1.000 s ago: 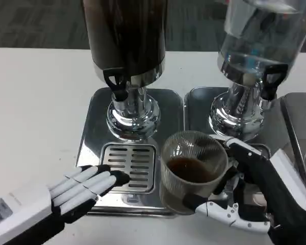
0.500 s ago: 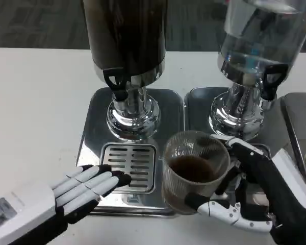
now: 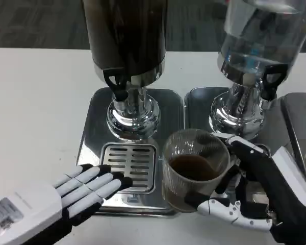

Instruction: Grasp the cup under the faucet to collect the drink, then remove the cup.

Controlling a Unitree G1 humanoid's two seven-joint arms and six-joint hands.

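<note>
While my right hand (image 3: 255, 199) wraps its fingers around the cup (image 3: 194, 171), I can see that the clear ribbed glass holds a shallow pool of dark brown drink, well short of the rim. The thumb crosses the front of the cup near its base and the other fingers curl around its right side, so the cup sits just left of that palm. It is over the front right corner of the steel drip tray (image 3: 92, 138), to the right of the slotted grate (image 3: 130, 164) and forward of the faucet (image 3: 117, 84), not beneath it.

My left hand (image 3: 79, 189) lies flat and holds nothing, fingers stretched out side by side, with the dark fingertips (image 3: 120, 179) reaching the front left part of the grate. The cup stands to the right of those fingertips, apart from them.

Beyond the left hand rises the dark dispenser (image 3: 125, 33), its vessel full of a nearly black liquid above a chrome pedestal. Beyond the right hand stands the clear dispenser (image 3: 265, 35), its vessel holding what looks like water, on a second tray (image 3: 199, 109) with its own black tap (image 3: 270, 81). Everything rests on the white table (image 3: 35, 102).
</note>
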